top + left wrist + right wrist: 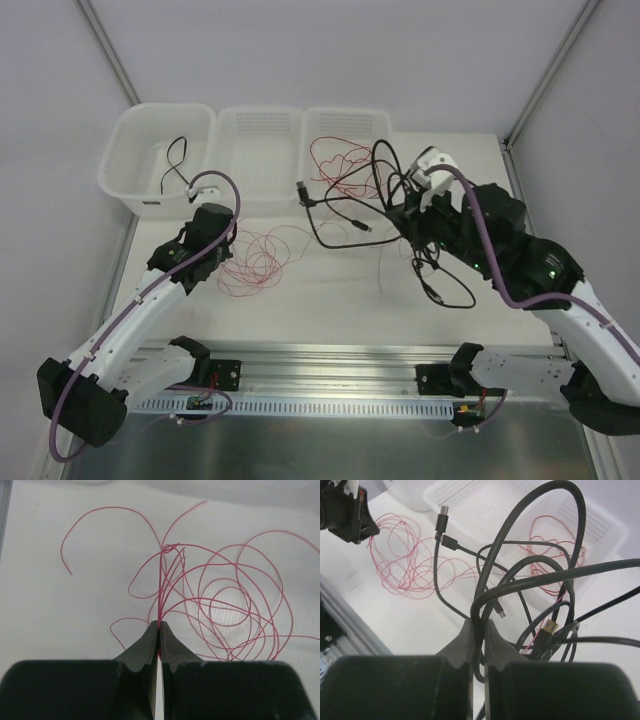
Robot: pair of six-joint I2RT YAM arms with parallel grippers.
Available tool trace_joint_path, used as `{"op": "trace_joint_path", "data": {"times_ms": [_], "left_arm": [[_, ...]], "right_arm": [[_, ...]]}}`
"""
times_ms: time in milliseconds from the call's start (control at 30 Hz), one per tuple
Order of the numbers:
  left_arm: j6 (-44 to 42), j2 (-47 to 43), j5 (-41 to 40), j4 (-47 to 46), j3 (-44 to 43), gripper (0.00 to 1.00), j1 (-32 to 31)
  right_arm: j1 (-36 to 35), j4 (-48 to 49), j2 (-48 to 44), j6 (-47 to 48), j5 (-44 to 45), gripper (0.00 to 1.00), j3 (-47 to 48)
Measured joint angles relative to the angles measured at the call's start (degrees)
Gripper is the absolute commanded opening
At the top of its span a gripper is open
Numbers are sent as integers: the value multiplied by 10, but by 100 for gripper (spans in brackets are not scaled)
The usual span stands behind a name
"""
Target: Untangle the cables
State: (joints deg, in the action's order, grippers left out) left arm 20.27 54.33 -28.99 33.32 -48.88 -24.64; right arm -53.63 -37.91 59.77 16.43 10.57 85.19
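- Nearest the lens on the left wrist, the left claw has its dark fingers pressed together on a red wire, pinching it right at the tips. To me that looks like a hold meant to draw this wire away from the rest.
- From that pinch the red wire fans out over the desk in many loose, overlapping loops. A small twist sits a little beyond the fingers, and one free end curls off to the side.
- It is hair-thin, and I would guess it snags on itself easily.
- On the other side, the right claw is clamped on several strands of the black cables. The loops arch up and around it, so I take it the bundle is being held up to let the tangle loosen.
- These black cables are far thicker and cross each other in stiff curves. Two black plugs stick out at one end, and a gold plug sits deep in the knot.
- A second red wire lies behind the black bundle, in the right-hand basket.
- From above, the two claws are well apart, each beside its own heap. A few red strands run across between the heaps, so I judge they are not yet fully separated.
- A short black cable lies alone in the left-hand basket.
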Motion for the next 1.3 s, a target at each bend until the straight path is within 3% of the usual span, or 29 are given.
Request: {"op": "trace_joint_path", "data": {"times_ms": [100,167,267,333,467,500,633,967,1300], "left_arm": [[2,23,2,0,1,8,0],[4,38,6,0,1,25,0],[10,51,30,0,1,32,0],[7,52,56,-1,1,42,0],[-9,43,127,-20,1,69,0],[-14,37,145,-26,1,81,0],[-32,3,220,-61,1,97,-1],[-71,-6,386,-144,-9,96,-21],[-120,188,475,-245,-59,95,-104]], "right_arm": [[18,2,-54,1,17,1,-25],[27,5,-81,0,24,1,-51],[33,3,-89,-4,26,1,-78],[34,2,-83,-7,24,1,-90],[35,-1,-65,-12,13,1,-101],[35,-1,-63,-12,9,1,-101],[35,0,-63,-12,2,1,-101],[37,-1,-71,-11,-21,1,-101],[37,-8,-110,-11,-50,1,-78]]}}
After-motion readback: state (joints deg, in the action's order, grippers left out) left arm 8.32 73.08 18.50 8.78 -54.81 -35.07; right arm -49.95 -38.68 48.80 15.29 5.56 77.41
